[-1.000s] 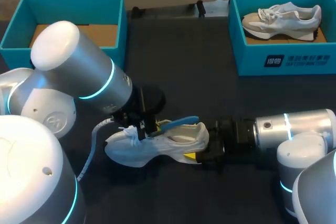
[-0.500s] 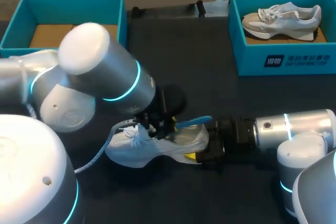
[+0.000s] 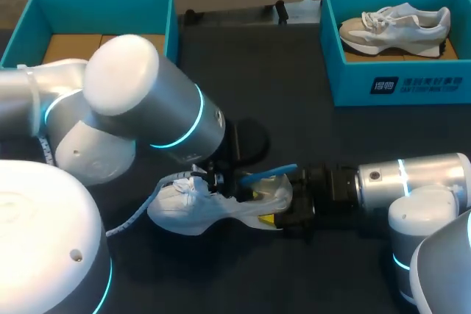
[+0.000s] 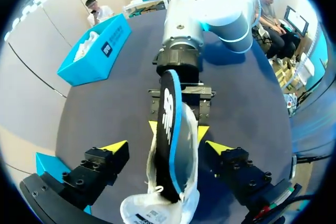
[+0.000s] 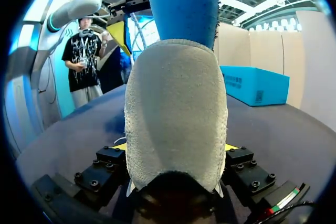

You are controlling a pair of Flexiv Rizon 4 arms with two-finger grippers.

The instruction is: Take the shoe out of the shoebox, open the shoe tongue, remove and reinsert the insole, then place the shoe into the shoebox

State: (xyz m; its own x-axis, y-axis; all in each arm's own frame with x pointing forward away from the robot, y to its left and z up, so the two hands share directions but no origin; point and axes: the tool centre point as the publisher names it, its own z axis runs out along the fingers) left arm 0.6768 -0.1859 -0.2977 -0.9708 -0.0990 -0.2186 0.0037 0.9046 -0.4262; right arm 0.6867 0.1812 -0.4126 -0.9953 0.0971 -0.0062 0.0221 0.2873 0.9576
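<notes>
dark tabletop (image 3: pixel 294 130) carries everything. the right fingers (image 5: pixel 105 166) are clenched on the heel of the white shoe (image 5: pixel 176 114), one yellow tip pressed against each side of the heel cup. this pins the shoe low in the middle of the tabletop with its toe pointing away from the right arm (image 3: pixel 401 182). the left fingers (image 4: pixel 114 148) are released and spread wide above the shoe's opening. the blue insole (image 4: pixel 169 129) passes between them, and neither tip appears to touch it. its front end is tucked inside the shoe, and its free end sticks out over the heel towards the right arm.

the shoe looks light, with a soft upper that would cave under a squeeze. the heel cup seems the stiffest part, so it is the sensible place to hold. the insole looks like thin, floppy foam with a cloth face, so it is likely grippy but quick to buckle if pushed from its end. a pinch across its two flat faces near the free end should suit it best. the loose laces (image 3: pixel 193 187) by the left fingers could snag.

further out, the empty teal shoebox (image 3: pixel 88 5) sits at the far left corner, well apart from the shoe. another teal box (image 3: pixel 397 82) at the far right holds a second shoe (image 3: pixel 394 27).
</notes>
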